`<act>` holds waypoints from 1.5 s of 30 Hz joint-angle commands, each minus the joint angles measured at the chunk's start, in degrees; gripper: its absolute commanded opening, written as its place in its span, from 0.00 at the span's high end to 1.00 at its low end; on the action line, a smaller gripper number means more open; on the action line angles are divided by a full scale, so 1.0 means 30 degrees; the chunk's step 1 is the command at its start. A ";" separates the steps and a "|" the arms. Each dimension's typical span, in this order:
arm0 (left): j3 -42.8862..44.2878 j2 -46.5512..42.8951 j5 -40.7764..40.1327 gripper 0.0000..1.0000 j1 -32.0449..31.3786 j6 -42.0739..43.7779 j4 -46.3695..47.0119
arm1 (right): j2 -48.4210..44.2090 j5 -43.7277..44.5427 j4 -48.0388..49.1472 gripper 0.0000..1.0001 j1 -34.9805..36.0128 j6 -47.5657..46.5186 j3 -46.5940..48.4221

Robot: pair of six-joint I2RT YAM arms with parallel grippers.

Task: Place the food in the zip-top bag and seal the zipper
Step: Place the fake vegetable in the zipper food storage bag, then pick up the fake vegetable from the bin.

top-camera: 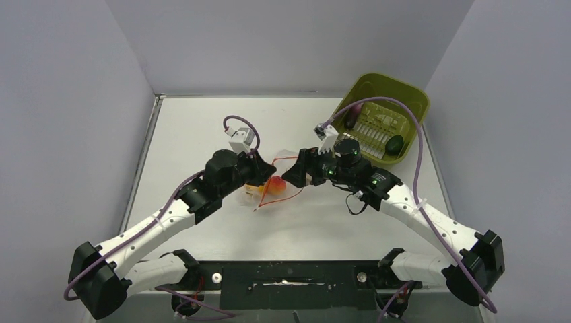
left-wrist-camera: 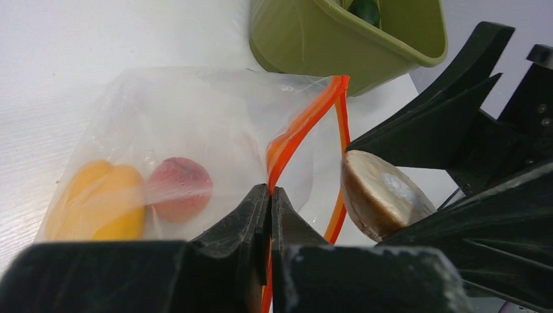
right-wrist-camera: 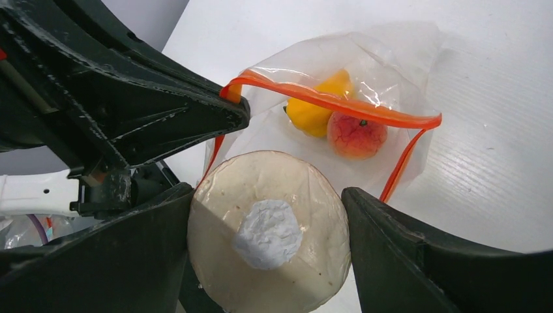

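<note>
Left claw [left-wrist-camera: 270,192] pressed together, pinching zipper [right-wrist-camera: 339,104] partway along one side of zip-top bag [left-wrist-camera: 195,117], so mouth stands open. Bag lies on counter [top-camera: 195,128] between both claws. Inside bag: 2 foods, yellow-orange bell pepper [left-wrist-camera: 104,202] and red-orange round fruit [left-wrist-camera: 179,188], touching. Right claw [top-camera: 298,173] spread wide, gripping 1 pale round mushroom [right-wrist-camera: 270,228] by its rim, right at bag mouth, outside it. Far right: 1 olive-green basket [top-camera: 417,101] with 2 pieces, dark purple piece [top-camera: 350,120] and dark green piece [top-camera: 394,143]. 5 foods total.

I can read no writing, label, brand or number in any view: none on the zip-top bag [right-wrist-camera: 391,59], the pale round mushroom [right-wrist-camera: 270,231], the green basket [top-camera: 419,101] or my arms.
</note>
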 commanded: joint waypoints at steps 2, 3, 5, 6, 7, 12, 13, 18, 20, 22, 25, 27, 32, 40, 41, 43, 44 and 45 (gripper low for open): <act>0.0390 -0.0699 0.0497 1.00 0.0105 -0.0308 0.1251 | 0.0661 0.0817 0.1512 0.36 0.0247 0.0358 0.0409; 0.0327 -0.0806 0.0527 1.00 0.0106 -0.0353 0.1280 | 0.0795 0.0849 0.1597 0.35 0.0237 0.0381 0.0416; 0.0212 -0.0933 0.0578 1.00 0.0106 -0.0464 0.1317 | 0.1123 0.0934 0.1548 0.32 0.0279 0.0380 0.0462; 0.0176 -0.0974 0.0555 1.00 0.0106 -0.0486 0.1324 | 0.1230 0.0966 0.1499 0.30 0.0256 0.0402 0.0510; 0.0139 -0.1045 0.0556 1.00 0.0106 -0.0529 0.1324 | 0.1280 0.1047 0.1493 0.28 0.0282 0.0431 0.0480; -0.0083 -0.1226 0.0507 1.00 0.0106 -0.0690 0.1538 | 0.1262 0.1750 0.1462 0.16 0.0294 0.0313 0.0338; -0.0088 -0.1208 0.0524 1.00 0.0106 -0.0719 0.1578 | 0.1262 0.1796 0.1339 0.14 0.0294 0.0280 0.0367; -0.0130 -0.1043 0.0579 1.00 0.0102 -0.0752 0.1672 | 0.0969 0.2006 0.1369 0.05 0.0294 0.0194 0.0322; -0.0136 -0.0983 0.0571 1.00 0.0105 -0.0745 0.1727 | 0.0817 0.2077 0.1379 0.05 0.0296 0.0126 0.0283; -0.0126 -0.0949 0.0560 1.00 0.0106 -0.0752 0.1757 | 0.0718 0.1997 0.1312 0.06 0.0293 0.0048 0.0332; -0.0148 -0.0936 0.0539 1.00 0.0106 -0.0751 0.1764 | 0.0527 0.1827 0.1233 0.07 0.0294 -0.0120 0.0421; -0.0201 -0.0921 0.0509 1.00 0.0102 -0.0727 0.1779 | 0.0432 0.1680 0.1204 0.08 0.0276 -0.0355 0.0470; -0.0499 -0.0791 0.0124 1.00 0.0106 -0.0428 0.1617 | 0.0378 0.0672 0.0946 0.08 0.0273 -0.1958 0.0847; -0.0935 -0.0728 0.0183 1.00 0.0091 0.0622 0.1456 | -0.0185 0.1593 -0.0435 0.08 0.0010 -0.3792 0.2229; -0.1007 -0.0769 0.0370 1.00 0.0104 0.0800 0.1531 | -0.0267 0.1832 -0.0532 0.08 -0.0019 -0.4052 0.2368; -0.1043 -0.0777 0.0812 1.00 0.0105 0.1292 0.1655 | -0.0334 0.2346 -0.0619 0.08 -0.0122 -0.4597 0.2720; -0.0999 -0.0746 0.0965 1.00 0.0106 0.1561 0.1633 | -0.0318 0.2647 -0.0731 0.08 -0.0275 -0.4849 0.2961; -0.0927 -0.0709 0.1069 1.00 0.0106 0.1851 0.1583 | -0.0272 0.3018 -0.0899 0.09 -0.0440 -0.5111 0.3221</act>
